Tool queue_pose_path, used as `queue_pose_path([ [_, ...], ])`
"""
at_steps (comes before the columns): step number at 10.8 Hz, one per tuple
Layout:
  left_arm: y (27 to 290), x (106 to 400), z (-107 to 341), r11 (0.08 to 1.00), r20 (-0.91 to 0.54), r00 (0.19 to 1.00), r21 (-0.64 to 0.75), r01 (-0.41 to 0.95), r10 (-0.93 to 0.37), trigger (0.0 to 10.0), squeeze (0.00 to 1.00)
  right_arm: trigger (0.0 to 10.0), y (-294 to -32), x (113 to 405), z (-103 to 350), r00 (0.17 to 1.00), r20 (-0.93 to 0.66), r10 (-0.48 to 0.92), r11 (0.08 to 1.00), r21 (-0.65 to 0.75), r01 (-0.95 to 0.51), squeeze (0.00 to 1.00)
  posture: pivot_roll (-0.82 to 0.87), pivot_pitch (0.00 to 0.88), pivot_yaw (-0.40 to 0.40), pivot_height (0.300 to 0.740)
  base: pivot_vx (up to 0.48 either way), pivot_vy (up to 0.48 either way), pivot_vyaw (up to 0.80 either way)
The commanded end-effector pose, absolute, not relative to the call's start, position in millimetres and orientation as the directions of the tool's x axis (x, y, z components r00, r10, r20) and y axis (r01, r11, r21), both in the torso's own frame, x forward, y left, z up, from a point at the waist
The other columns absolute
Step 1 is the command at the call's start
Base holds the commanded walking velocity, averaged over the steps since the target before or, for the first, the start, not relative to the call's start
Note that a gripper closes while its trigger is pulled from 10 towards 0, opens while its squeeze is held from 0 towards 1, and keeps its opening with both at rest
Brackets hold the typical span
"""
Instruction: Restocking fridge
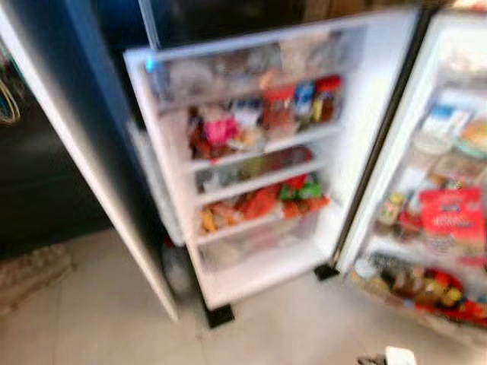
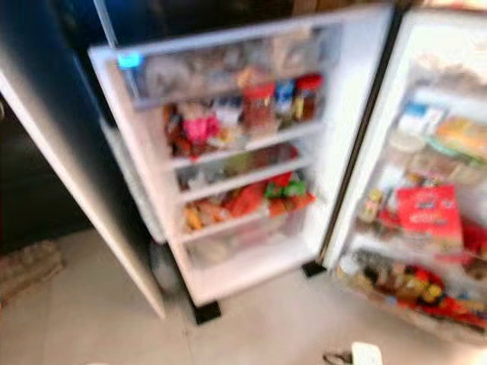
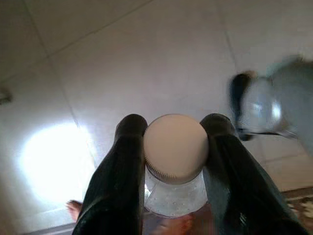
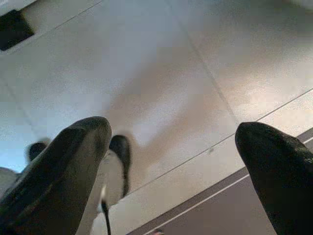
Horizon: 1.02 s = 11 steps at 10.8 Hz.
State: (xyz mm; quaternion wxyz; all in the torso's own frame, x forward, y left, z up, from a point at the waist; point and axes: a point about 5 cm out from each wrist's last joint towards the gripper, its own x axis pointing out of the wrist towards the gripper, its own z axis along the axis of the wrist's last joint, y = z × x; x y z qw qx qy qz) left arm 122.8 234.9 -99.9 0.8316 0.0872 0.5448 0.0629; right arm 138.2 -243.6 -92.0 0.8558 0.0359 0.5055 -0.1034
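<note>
Head views blurred. Fridge (image 1: 251, 152) stood open across the centre of the frame, its shelves (image 1: 259, 144) crowded with packets and jars; its open door (image 1: 449, 213) at the right edge, also full.

My left fingers (image 3: 122, 161) were clamped on a bottle (image 3: 176, 152) just under its white cap, clear body below, tiled floor (image 3: 146, 54) behind. My right fingers (image 4: 73, 147) were spread wide, holding nothing, pointed at the floor.

Step in hand, as I judged it: carrying the bottle to the fridge, not yet placed. Next move called for raising the left arm toward a shelf with a free gap; the lowest door shelf looked crowded, though blur left that uncertain.
</note>
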Motion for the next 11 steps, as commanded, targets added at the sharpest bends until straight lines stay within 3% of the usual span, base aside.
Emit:
queue_pose_path([
  [1,242.5,118.5,-99.3,0.973,-0.896,0.386,0.227,-0.026,0.219,10.0,0.00,10.0,-236.7,143.3,-92.0,0.478,-0.869,-0.127,0.976,-0.024,0.215,0.00,0.03,0.000,0.019,0.740,0.000,-0.352,0.00],
  [4,241.7,118.0,-99.6,0.974,-0.897,0.385,0.224,-0.029,0.218,10.0,0.00,10.0,-238.1,143.3,-91.6,0.478,-0.868,-0.134,0.975,-0.028,0.222,0.00,0.02,0.000,0.018,0.740,0.000,-0.354,0.00],
  [9,240.8,118.5,-99.6,0.978,-0.896,0.394,0.199,-0.060,0.206,10.0,0.00,10.0,-236.8,144.5,-91.5,0.478,-0.870,-0.121,0.979,-0.026,0.200,0.00,0.03,0.000,0.018,0.740,0.000,0.000,0.00],
  [11,240.5,118.8,-99.5,0.980,-0.895,0.400,0.187,-0.065,0.198,10.0,0.00,10.0,-236.2,145.4,-91.1,0.490,-0.865,-0.109,0.982,-0.018,0.187,0.00,0.03,0.000,0.019,0.740,0.154,0.000,0.66],
])
